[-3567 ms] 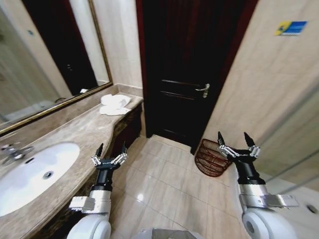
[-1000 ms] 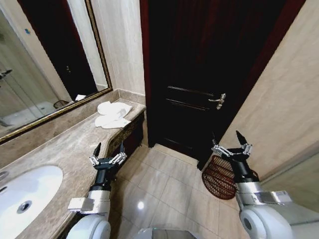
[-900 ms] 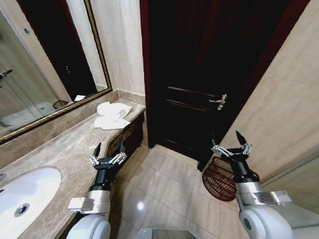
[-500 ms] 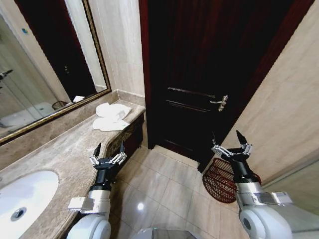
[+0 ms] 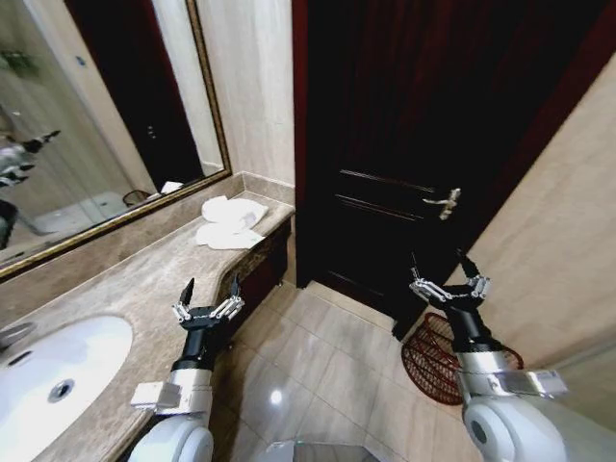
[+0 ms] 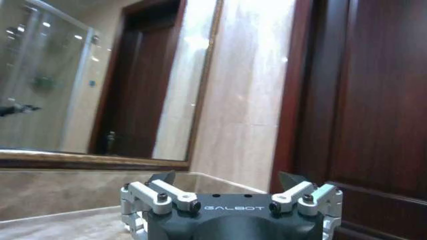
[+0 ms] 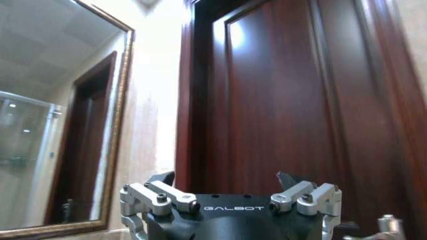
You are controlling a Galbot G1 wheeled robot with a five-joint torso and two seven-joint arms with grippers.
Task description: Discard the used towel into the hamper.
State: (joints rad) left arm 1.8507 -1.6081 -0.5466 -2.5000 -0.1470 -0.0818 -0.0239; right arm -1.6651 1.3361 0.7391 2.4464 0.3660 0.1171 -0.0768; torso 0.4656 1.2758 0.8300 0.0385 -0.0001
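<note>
A crumpled white towel (image 5: 229,222) lies at the far end of the marble counter (image 5: 125,279), beside the mirror. On the tiled floor at the right stands the hamper (image 5: 445,361), a dark red-brown wire basket, partly hidden behind my right arm. My left gripper (image 5: 206,297) is held upright and open over the counter's front edge, well short of the towel and holding nothing. My right gripper (image 5: 448,273) is raised and open above the hamper, empty too. Both open grippers also show in the wrist views: the left gripper (image 6: 227,179) and the right gripper (image 7: 225,179).
A dark wooden door (image 5: 423,144) with a metal handle (image 5: 445,202) fills the wall ahead. A gold-framed mirror (image 5: 96,125) runs along the left. A white sink (image 5: 53,361) is set in the counter near me. A tiled floor (image 5: 318,371) lies between counter and hamper.
The whole head view has shifted, so the camera moved: door, towel and hamper now sit further right in the picture. Both grippers keep the same open, raised pose.
</note>
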